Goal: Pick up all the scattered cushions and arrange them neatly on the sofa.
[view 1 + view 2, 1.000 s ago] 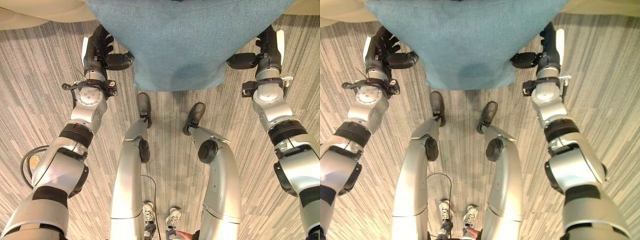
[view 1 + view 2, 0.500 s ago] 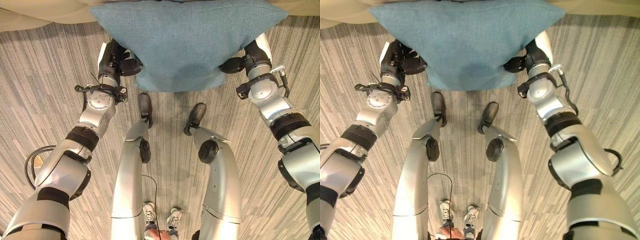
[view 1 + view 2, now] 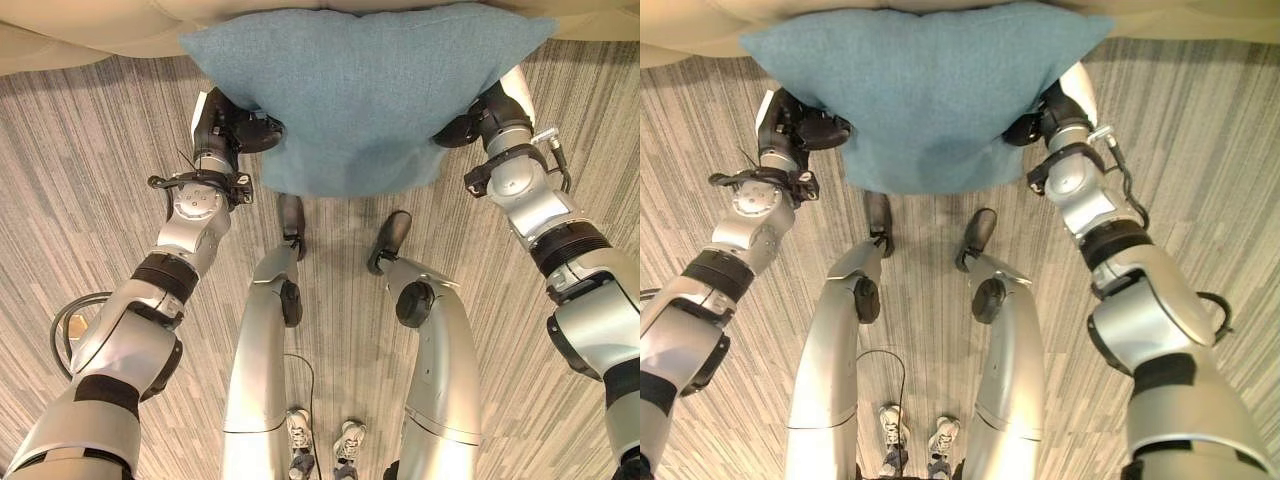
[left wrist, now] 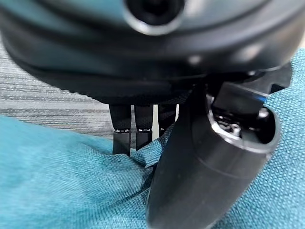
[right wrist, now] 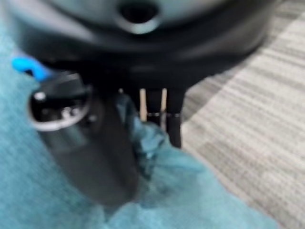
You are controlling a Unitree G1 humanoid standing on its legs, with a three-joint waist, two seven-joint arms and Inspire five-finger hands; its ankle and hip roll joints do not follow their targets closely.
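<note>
A large teal cushion (image 3: 355,95) hangs above the floor between my two hands, its far edge against the beige sofa (image 3: 90,25). My left hand (image 3: 228,125) pinches the cushion's left edge; in the left wrist view its thumb (image 4: 205,162) presses the teal cloth (image 4: 57,186) against the fingers (image 4: 128,129). On the other side my right hand (image 3: 485,110) grips the right edge, and the right wrist view has its thumb (image 5: 90,152) and fingers (image 5: 162,119) closed on bunched teal cloth (image 5: 157,191).
Grey striped carpet (image 3: 80,200) covers the floor on both sides. The sofa's front edge runs along the far side of the scene.
Both hands closed inward onto the cushion's sides, and their fingers have drawn more tightly closed.
</note>
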